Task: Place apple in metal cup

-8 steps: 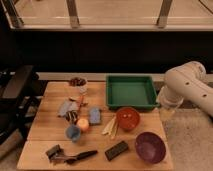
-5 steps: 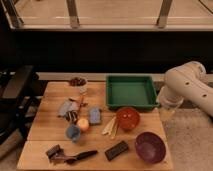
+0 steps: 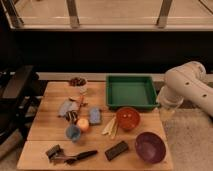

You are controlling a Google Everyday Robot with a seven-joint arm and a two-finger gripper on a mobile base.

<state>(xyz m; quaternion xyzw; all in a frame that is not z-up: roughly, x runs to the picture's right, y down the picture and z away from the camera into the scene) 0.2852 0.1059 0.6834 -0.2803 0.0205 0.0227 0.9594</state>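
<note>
The apple (image 3: 83,124), small, round and orange-yellow, sits on the wooden table (image 3: 50,120) at centre left, touching the small blue cup (image 3: 73,132) to its left. A small pale cup (image 3: 78,84) with something dark in it stands at the table's back left; I cannot tell if it is metal. The white arm (image 3: 187,85) reaches in from the right. The gripper (image 3: 166,112) hangs beside the table's right edge, below the green tray's right end, far from the apple.
A green tray (image 3: 131,91) lies at the back right. A red-orange bowl (image 3: 128,118) and a purple bowl (image 3: 149,146) sit in front of it. A black bar (image 3: 116,150), a black-handled tool (image 3: 75,156), a grey cloth (image 3: 66,107) and a blue-grey pad (image 3: 95,115) lie nearby.
</note>
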